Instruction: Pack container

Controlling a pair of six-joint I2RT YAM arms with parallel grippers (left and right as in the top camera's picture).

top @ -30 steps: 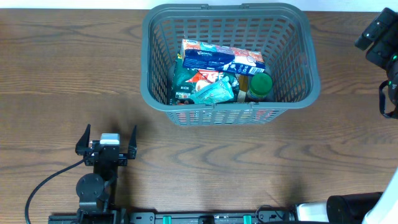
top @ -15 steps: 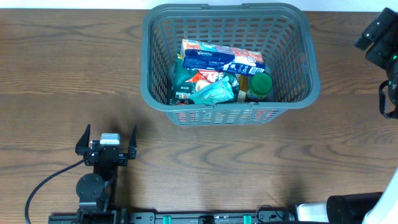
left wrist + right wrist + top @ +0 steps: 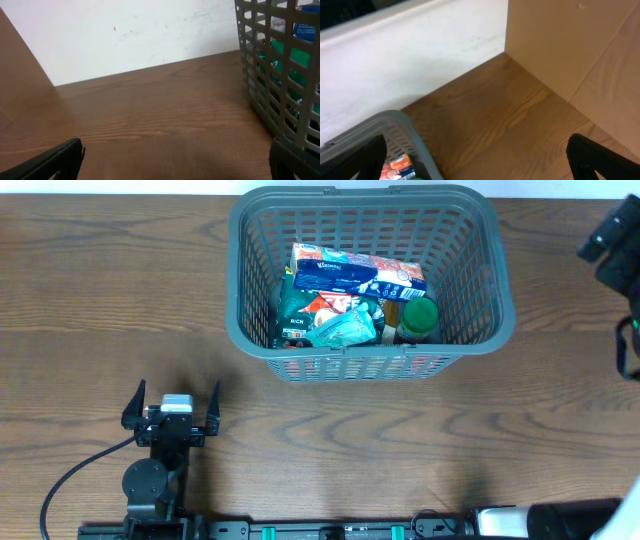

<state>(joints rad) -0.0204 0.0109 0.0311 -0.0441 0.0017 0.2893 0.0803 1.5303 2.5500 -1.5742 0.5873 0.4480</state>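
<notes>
The shopping basket [image 3: 360, 194] holds a pile (blue box [image 3: 355, 270] on top). Left gripper [image 3: 176, 395] and right gripper [image 3: 475, 167] gape wide, empty. An arm's bump could slide the box off.

1. Here's the container [image 3: 365, 352]: matt grey plastic, slotted lattice walls.
2. The table [image 3: 90, 300]: brown wood, clear grain, smooth, faint sheen.
3. The pouch [image 3: 345, 330]: glossy, crinkled film.
4. The jar lid [image 3: 420, 312]: smooth green plastic.
5. The wall [image 3: 150, 35]: matt white, lightly scuffed.

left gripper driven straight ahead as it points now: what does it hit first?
Probably nothing: the left gripper faces bare table to the white wall. The container sits just right of that line; margin unclear.
</notes>
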